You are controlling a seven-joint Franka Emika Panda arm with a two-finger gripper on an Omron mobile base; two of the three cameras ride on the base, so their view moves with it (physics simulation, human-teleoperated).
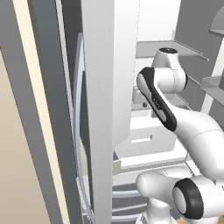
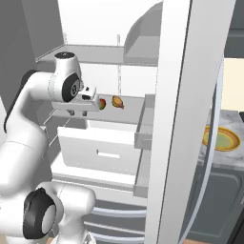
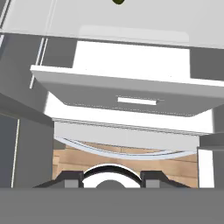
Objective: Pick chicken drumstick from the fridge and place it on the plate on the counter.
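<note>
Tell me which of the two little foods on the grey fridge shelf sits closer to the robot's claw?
The small red-and-green round food beside the claw; the brown-orange roasted chicken drumstick lies on its far side.

Open shelf space around the chicken drumstick (image 2: pixel 117 102), red fruit (image 2: pixel 102 103) just beside, drawer (image 2: pixel 102 143) below.

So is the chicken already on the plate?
No, the chicken drumstick lies on a shelf inside the fridge, while the plate on the counter holds nothing.
</note>
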